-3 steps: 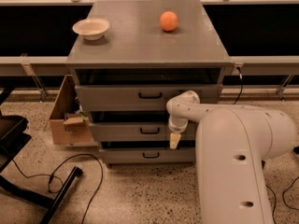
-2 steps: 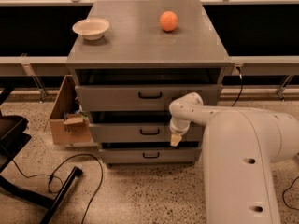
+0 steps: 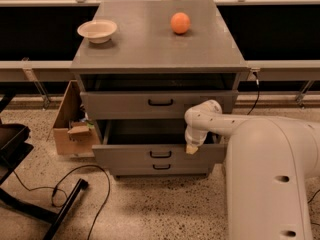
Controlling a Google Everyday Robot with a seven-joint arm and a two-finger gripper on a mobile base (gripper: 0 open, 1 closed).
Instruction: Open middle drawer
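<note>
The grey cabinet (image 3: 155, 44) has three drawers. The middle drawer (image 3: 125, 156), with a small black bar handle (image 3: 160, 154), is pulled out toward the camera, and its dark inside (image 3: 145, 133) shows behind the front. My gripper (image 3: 191, 147) sits on the top edge of that drawer's front, right of the handle, at the end of my white arm (image 3: 270, 174). The top drawer (image 3: 115, 104), with a wider black handle, stands slightly out. The bottom drawer (image 3: 161, 167) is partly hidden under the middle one.
A white bowl (image 3: 97, 30) and an orange (image 3: 180, 22) sit on the cabinet top. A cardboard box (image 3: 70, 129) stands on the floor to the left. A black cable (image 3: 70, 184) and a black chair base (image 3: 30, 204) lie at the lower left.
The middle drawer has slid out toward the camera, showing its dark inside. My gripper has barely moved.
</note>
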